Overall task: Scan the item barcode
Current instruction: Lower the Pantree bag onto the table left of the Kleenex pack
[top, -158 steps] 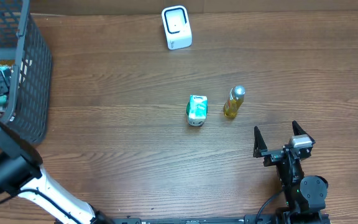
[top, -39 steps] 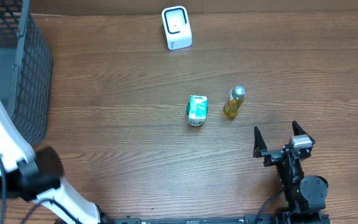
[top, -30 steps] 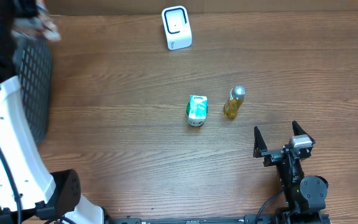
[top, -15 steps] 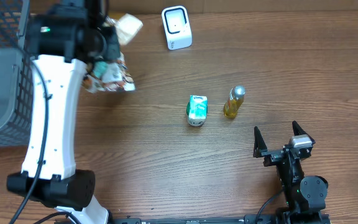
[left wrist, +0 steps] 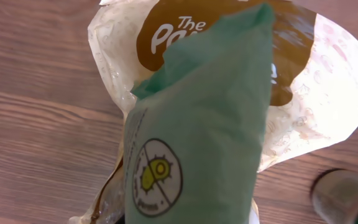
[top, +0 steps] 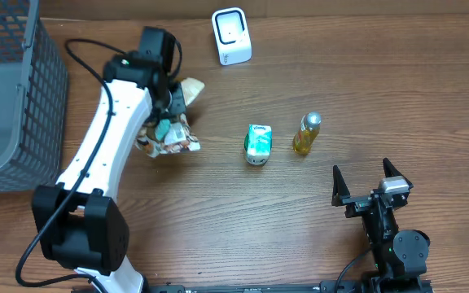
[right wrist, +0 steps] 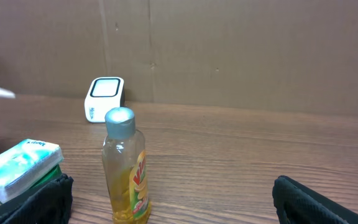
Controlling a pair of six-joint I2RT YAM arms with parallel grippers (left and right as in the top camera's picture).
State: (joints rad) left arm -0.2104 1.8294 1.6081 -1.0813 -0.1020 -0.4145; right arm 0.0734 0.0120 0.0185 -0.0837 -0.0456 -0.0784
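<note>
A teal packet (left wrist: pixel 197 124) is seen close up, filling the middle of the view, with a round white emblem printed low on it. Behind it, a crinkled cream bag (left wrist: pixel 328 81) is shown, lettered "The Pa" on a brown patch. Wood-grain bench (left wrist: pixel 36 137) lies beneath. A blurred dark round object (left wrist: pixel 344 193) is glimpsed at the lower right.

- Overhead: straight down, whole tabletop (top: pixel 340 98).
- Left wrist: pressed close over the snack bag (left wrist: pixel 328 81).
- Right wrist: low, facing far; shares bottle (right wrist: pixel 126 168) and scanner (right wrist: pixel 104 99) with overhead.
</note>
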